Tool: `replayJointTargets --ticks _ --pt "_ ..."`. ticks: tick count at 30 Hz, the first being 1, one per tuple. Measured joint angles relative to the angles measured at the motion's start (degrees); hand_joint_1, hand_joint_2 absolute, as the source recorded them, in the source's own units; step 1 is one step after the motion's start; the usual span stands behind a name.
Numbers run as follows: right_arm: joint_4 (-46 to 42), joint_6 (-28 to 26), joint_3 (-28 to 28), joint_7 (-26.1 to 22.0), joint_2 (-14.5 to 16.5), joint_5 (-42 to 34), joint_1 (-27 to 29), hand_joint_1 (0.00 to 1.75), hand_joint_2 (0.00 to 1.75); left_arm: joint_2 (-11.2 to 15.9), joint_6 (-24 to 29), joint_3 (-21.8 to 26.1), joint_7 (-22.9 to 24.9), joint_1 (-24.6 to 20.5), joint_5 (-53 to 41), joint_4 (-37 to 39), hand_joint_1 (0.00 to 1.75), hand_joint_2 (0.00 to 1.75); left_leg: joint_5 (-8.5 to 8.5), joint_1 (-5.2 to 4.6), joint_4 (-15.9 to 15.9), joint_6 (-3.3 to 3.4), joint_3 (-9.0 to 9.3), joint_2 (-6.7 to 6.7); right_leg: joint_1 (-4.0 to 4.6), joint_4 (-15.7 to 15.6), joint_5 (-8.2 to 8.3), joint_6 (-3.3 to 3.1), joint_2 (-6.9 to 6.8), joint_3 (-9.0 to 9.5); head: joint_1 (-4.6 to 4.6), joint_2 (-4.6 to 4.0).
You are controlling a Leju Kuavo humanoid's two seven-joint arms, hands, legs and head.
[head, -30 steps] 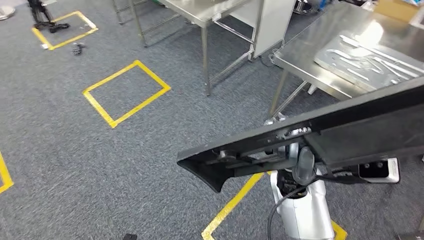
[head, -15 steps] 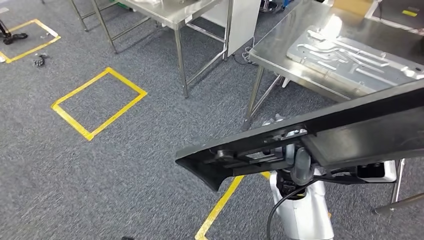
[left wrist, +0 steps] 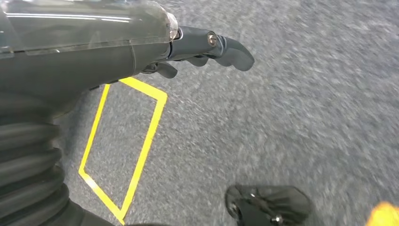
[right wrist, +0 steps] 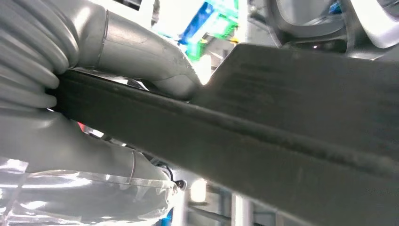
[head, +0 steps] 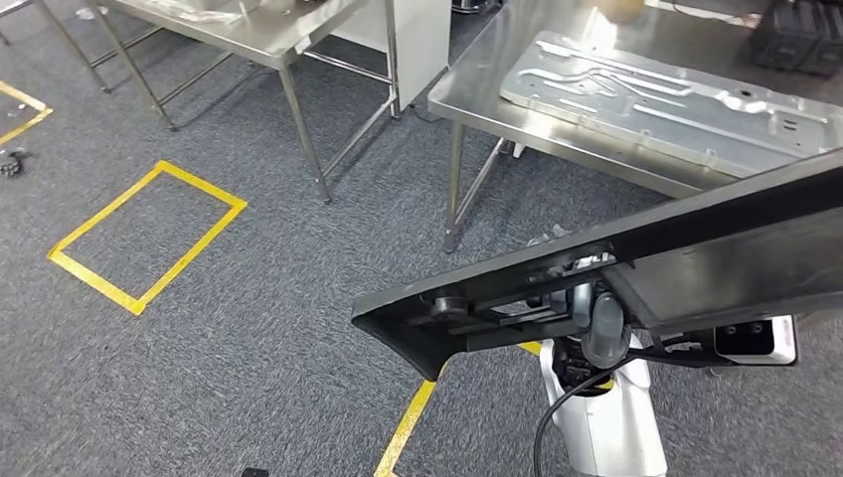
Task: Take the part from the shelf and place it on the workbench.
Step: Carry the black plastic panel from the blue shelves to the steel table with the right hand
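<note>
Carrying phase, robot facing the steel workbench [head: 557,124]. The part [head: 636,268], a long black panel, spans the near right of the head view at a slant, its pointed end reaching toward the left over the grey carpet [head: 249,328]. It is off the shelf and not yet on the bench; the bench lies beyond it, to the far right.

The right hand [right wrist: 141,61] clamps the part's edge, thick thumb on one face and the rest of the hand on the other, as the right wrist view shows. This pinch across the thin edge appears chosen to keep the wide panel from swinging while the robot moves.

The left hand [left wrist: 202,47] hangs over the carpet with nothing in it, fingers held loosely together and slightly curled; it takes no share of the load.

On the bench lies a ribbed metal plate [head: 676,104], occupying much of the top. A second steel table [head: 239,35] stands at far left. Yellow tape squares [head: 149,234] mark floor stations on the carpet.

Judgement: the panel's length suggests it must be carried over the near bench edge before release.
</note>
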Motion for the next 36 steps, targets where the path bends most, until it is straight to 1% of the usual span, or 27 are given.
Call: replayJointTargets --ticks 2,3,4,5,6,8,10,12,13,14,16,17,18,19,20,21,23,24,25,27,28,29,31,33,34,35,36 --pt "-0.02 0.01 -0.01 -0.25 0.03 0.23 0.24 1.75 1.75 -0.01 -0.88 0.04 -0.03 0.20 0.40 0.00 0.00 1.75 -3.31 0.02 7.78 -0.14 -3.81 -1.49 0.06 0.04 -0.01 -0.31 1.13 -0.03 -0.24 0.00" --pt "-0.01 0.02 -0.01 -0.40 0.03 0.40 0.41 1.75 1.75 -0.01 -1.19 0.07 -0.03 0.30 0.58 0.00 0.00 1.75 -3.80 0.02 10.34 -0.18 -5.19 -1.71 0.12 0.12 -0.03 -0.36 1.84 -0.03 -0.27 0.00" --pt "-0.01 0.04 -0.01 -0.56 0.03 0.62 0.51 1.75 1.75 -0.02 -1.41 0.08 -0.03 0.39 0.68 0.00 0.00 1.75 -3.09 0.02 10.72 -0.15 -5.59 -1.79 0.17 0.24 -0.07 -0.38 2.60 -0.04 -0.28 0.00" --pt "-0.02 0.09 -0.01 -0.68 0.03 0.85 0.57 1.75 1.75 -0.02 -1.66 0.08 -0.03 0.43 0.76 0.00 0.00 1.75 -1.34 0.02 8.82 -0.04 -4.93 -1.94 0.20 0.40 -0.13 -0.35 3.39 -0.03 -0.28 -0.01" --pt "-0.02 0.18 -0.01 -0.79 0.03 1.04 0.58 1.75 1.75 0.00 -1.93 0.09 -0.04 0.44 0.73 0.00 0.00 1.75 0.97 0.03 5.18 0.16 -3.45 -2.40 0.21 0.60 -0.21 -0.26 4.14 -0.03 -0.28 -0.01" --pt "-0.03 0.33 -0.01 -0.98 0.03 1.24 0.57 1.75 1.75 0.15 -2.35 0.09 -0.09 0.45 0.66 0.01 0.00 1.75 3.92 0.08 -1.91 0.59 -0.49 -4.43 0.29 1.04 -0.40 0.13 5.39 -0.23 -0.25 -0.01" --pt "-0.04 0.40 -0.04 -1.13 0.04 1.29 0.60 1.75 1.75 0.30 -2.44 0.09 -0.15 0.27 0.62 0.02 0.00 1.75 4.31 -0.04 -4.49 0.90 0.57 -5.52 0.18 1.21 -0.36 0.75 6.29 -0.59 -0.25 0.00" --pt "-0.19 0.56 -0.18 -1.20 0.04 1.31 0.68 1.75 1.75 0.23 -2.54 0.09 -0.18 -0.01 0.55 0.02 0.00 1.75 4.63 0.02 -4.90 1.40 0.74 -4.57 0.05 1.14 -0.22 1.44 6.88 -0.81 -0.29 0.00" --pt "-0.31 0.64 -0.26 -1.22 0.04 1.32 0.70 1.75 1.75 0.19 -2.61 0.09 -0.18 -0.09 0.50 0.02 0.00 1.75 4.84 0.15 -5.20 1.75 0.88 -4.04 0.11 1.55 -0.53 1.75 6.20 -1.01 -0.21 0.00" --pt "-0.42 0.74 -0.32 -1.25 0.03 1.33 0.68 1.75 1.75 0.15 -2.66 0.09 -0.18 -0.10 0.45 0.02 0.00 1.75 5.03 0.30 -5.54 2.12 1.02 -3.42 0.20 2.91 -1.46 2.06 4.94 -1.65 -0.02 0.00" --pt "-0.51 0.87 -0.36 -1.26 0.02 1.36 0.68 1.75 1.75 0.15 -2.77 0.09 -0.12 0.00 0.38 0.02 0.00 1.75 5.15 0.32 -5.89 2.60 1.17 -2.22 0.15 9.10 -4.84 2.71 1.85 -4.64 0.37 0.00" --pt "-0.50 0.94 -0.37 -1.26 0.01 1.37 0.74 1.75 1.75 0.16 -2.85 0.09 -0.03 0.08 0.42 0.02 0.00 1.75 5.11 0.28 -5.89 2.70 1.16 -1.56 -0.02 12.90 -6.47 3.01 1.09 -6.56 0.49 0.00" --pt "-0.48 0.98 -0.38 -1.26 0.00 1.38 0.83 1.75 1.75 0.16 -2.95 0.09 0.05 0.15 0.53 0.02 0.00 1.75 5.04 0.27 -5.86 2.70 1.17 -0.92 -0.19 15.72 -7.30 3.25 0.75 -8.00 0.49 0.00" --pt "-0.46 1.00 -0.39 -1.27 -0.01 1.39 0.90 1.75 1.75 0.16 -3.03 0.09 0.13 0.20 0.63 0.02 0.00 1.75 4.95 0.27 -5.83 2.66 1.20 -0.27 -0.37 16.54 -7.02 3.44 0.54 -8.47 0.50 0.00" --pt "-0.45 1.02 -0.40 -1.27 -0.02 1.39 0.92 1.75 1.75 0.16 -3.12 0.09 0.17 0.22 0.73 0.02 0.00 1.75 4.82 0.27 -5.78 2.58 1.29 0.34 -0.52 15.20 -5.76 3.54 0.28 -7.80 0.50 0.00" --pt "-0.45 1.02 -0.40 -1.27 -0.02 1.40 0.89 1.75 1.75 0.15 -3.18 0.09 0.17 0.20 0.77 0.02 0.00 1.75 4.64 0.28 -5.72 2.43 1.45 0.90 -0.61 11.80 -3.80 3.55 -0.29 -6.01 0.50 0.00" --pt "-0.46 1.02 -0.40 -1.27 -0.01 1.40 0.74 1.75 1.75 0.14 -3.30 0.09 0.17 0.15 0.79 0.02 0.00 1.75 4.18 0.09 -5.56 1.91 1.80 1.80 -0.38 4.12 -0.91 3.18 -2.49 -2.01 0.49 0.00" --pt "-0.47 1.02 -0.40 -1.28 -0.01 1.40 0.66 1.75 1.75 0.15 -3.32 0.09 0.17 0.14 0.80 0.02 0.00 1.75 3.97 -0.05 -5.50 1.57 1.96 2.19 -0.14 1.80 -0.34 2.83 -3.19 -0.85 0.45 0.00" --pt "-0.48 1.02 -0.41 -1.28 -0.01 1.40 0.61 1.75 1.75 0.15 -3.34 0.09 0.17 0.14 0.83 0.02 0.00 1.75 3.80 -0.21 -5.52 1.21 2.11 2.62 0.12 0.92 -0.39 2.48 -3.43 -0.50 0.41 0.00" --pt "-0.50 1.02 -0.44 -1.30 -0.01 1.40 0.56 1.75 1.75 0.16 -3.30 0.09 0.17 0.10 0.85 0.02 0.00 1.75 3.53 -0.27 -5.65 0.55 2.41 3.44 0.20 0.75 -0.33 1.72 -2.20 -0.56 0.36 0.00" --pt "-0.52 1.02 -0.46 -1.30 -0.01 1.40 0.51 1.75 1.75 0.17 -3.26 0.09 0.17 0.04 0.85 0.02 0.00 1.75 3.13 -0.16 -5.33 0.22 2.42 2.98 0.08 0.57 -0.24 1.37 -1.61 -0.48 0.35 0.00" --pt "-0.54 1.02 -0.48 -1.30 0.02 1.40 0.42 1.75 1.75 0.19 -3.22 0.09 0.17 -0.01 0.84 0.02 0.00 1.75 2.21 -0.01 -4.10 -0.02 1.97 1.92 -0.08 0.39 -0.13 0.95 -1.08 -0.38 0.31 0.00" --pt "-0.52 1.02 -0.51 -1.28 0.10 1.42 0.30 1.75 1.75 0.24 -3.16 0.09 0.17 0.03 0.84 0.02 0.00 1.75 -1.16 0.22 1.94 -0.33 -0.76 -0.83 -0.21 0.22 -0.07 0.33 -0.04 -0.25 0.17 0.00" --pt "-0.41 1.02 -0.51 -1.27 0.16 1.44 0.30 1.75 1.75 0.26 -3.14 0.09 0.16 0.24 0.85 0.02 0.00 1.75 -4.02 0.25 9.43 -0.45 -4.54 -1.75 -0.10 0.33 -0.12 0.04 1.24 -0.25 0.08 0.00" --pt "-0.37 1.02 -0.51 -1.27 0.16 1.44 0.31 1.75 1.75 0.26 -3.14 0.09 0.16 0.32 0.85 0.02 0.00 1.75 -3.99 0.25 11.15 -0.47 -5.58 -1.85 -0.04 0.42 -0.16 0.01 1.98 -0.25 0.07 -0.01" --pt "-0.34 1.02 -0.51 -1.27 0.16 1.44 0.31 1.75 1.75 0.29 -3.14 0.09 0.14 0.36 0.85 0.02 0.00 1.75 -2.79 0.26 10.62 -0.42 -5.60 -1.90 -0.03 0.55 -0.21 0.03 2.77 -0.23 0.07 -0.01" --pt "-0.34 1.02 -0.51 -1.27 0.16 1.44 0.31 1.75 1.75 0.33 -3.14 0.09 0.11 0.38 0.85 0.02 0.00 1.75 -0.69 0.27 7.90 -0.29 -4.63 -2.09 -0.03 0.70 -0.30 0.09 3.56 -0.19 0.06 -0.01"
